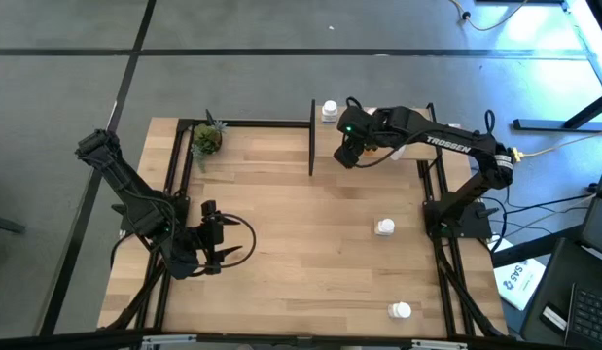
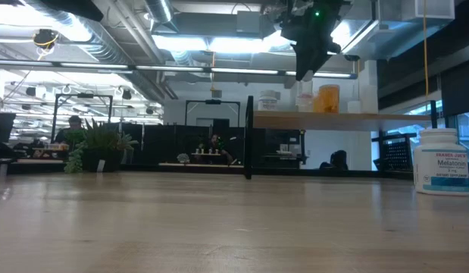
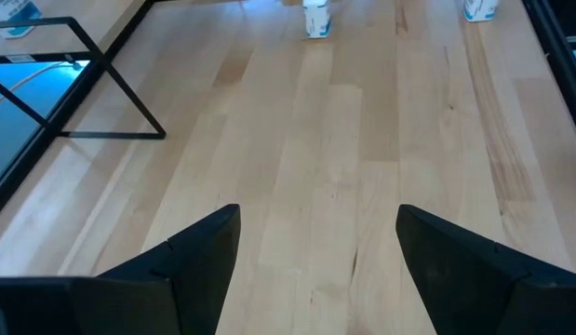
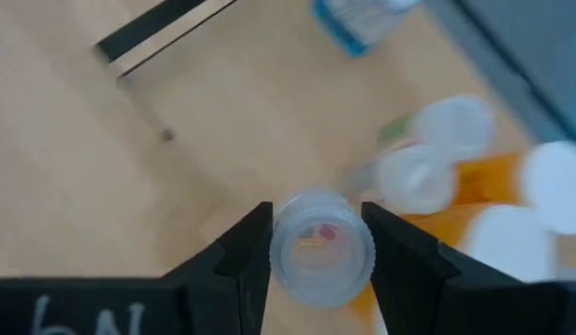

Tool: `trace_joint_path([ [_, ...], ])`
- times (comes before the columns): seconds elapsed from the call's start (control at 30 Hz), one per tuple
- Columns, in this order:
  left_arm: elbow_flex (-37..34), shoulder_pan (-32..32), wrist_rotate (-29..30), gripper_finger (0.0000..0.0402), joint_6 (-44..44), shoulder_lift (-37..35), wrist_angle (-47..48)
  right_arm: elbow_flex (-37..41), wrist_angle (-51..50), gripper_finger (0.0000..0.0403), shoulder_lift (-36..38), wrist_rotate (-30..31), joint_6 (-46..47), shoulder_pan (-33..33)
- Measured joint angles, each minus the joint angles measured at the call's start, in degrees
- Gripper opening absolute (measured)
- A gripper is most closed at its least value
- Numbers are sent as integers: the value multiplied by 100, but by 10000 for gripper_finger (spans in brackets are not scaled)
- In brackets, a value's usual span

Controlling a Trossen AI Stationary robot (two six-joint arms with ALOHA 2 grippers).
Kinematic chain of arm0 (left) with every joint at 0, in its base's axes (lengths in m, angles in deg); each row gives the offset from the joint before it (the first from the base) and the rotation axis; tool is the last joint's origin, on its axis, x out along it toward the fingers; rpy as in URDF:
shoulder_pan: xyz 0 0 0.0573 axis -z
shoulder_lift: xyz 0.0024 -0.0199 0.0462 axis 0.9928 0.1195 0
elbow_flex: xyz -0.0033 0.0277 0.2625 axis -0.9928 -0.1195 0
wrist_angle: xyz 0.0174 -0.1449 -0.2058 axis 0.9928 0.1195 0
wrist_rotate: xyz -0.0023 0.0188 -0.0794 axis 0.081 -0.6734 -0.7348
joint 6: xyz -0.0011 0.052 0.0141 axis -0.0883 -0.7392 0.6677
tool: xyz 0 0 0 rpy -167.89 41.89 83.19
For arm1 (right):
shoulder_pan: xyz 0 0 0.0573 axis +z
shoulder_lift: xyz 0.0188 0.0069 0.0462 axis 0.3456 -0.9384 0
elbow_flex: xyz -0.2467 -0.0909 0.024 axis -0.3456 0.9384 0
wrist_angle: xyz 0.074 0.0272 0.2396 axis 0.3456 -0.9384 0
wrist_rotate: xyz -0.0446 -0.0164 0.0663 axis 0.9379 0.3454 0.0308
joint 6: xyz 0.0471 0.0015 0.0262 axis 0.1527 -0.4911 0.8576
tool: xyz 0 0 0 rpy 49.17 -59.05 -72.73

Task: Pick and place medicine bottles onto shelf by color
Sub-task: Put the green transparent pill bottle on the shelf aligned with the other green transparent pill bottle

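Note:
My right gripper (image 1: 351, 154) hangs over the raised shelf (image 2: 370, 120), shut on a small clear bottle (image 4: 320, 249) with pills showing inside. On the shelf stand a white bottle (image 2: 268, 101), a clear one (image 2: 304, 98) and an orange one (image 2: 328, 98). Beyond the held bottle are orange bottles with white caps (image 4: 474, 209). Two white bottles (image 1: 384, 227) (image 1: 402, 311) stand upright on the tabletop at the right. My left gripper (image 1: 232, 243) waits open over the table's near left part, with nothing between its fingers (image 3: 204, 251). My right gripper pinches the clear bottle between its two fingers, one on each side of the round wall just under the top (image 4: 278, 244). The fingers come from above, slanting down. The bottle stays upright, top toward the wrist, above the shelf board.
A small green potted plant (image 1: 206, 139) stands at the table's far left. Black metal posts (image 1: 311, 136) frame the shelf, and black rails run along the table's sides. A large white labelled bottle (image 2: 442, 161) fills the low view's right. Bare wood lies across the table's middle.

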Motion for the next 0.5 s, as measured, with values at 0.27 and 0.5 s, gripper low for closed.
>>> trace_joint_path([
  [0.27, 0, -1, 1, 283, 0, 0, 0, -1, -58, 153, -27, -151, 0, 29],
  [0.5, 0, -2, 1, 283, 26, -2, -2, -2, -179, 153, -303, -155, -199, -20],
])
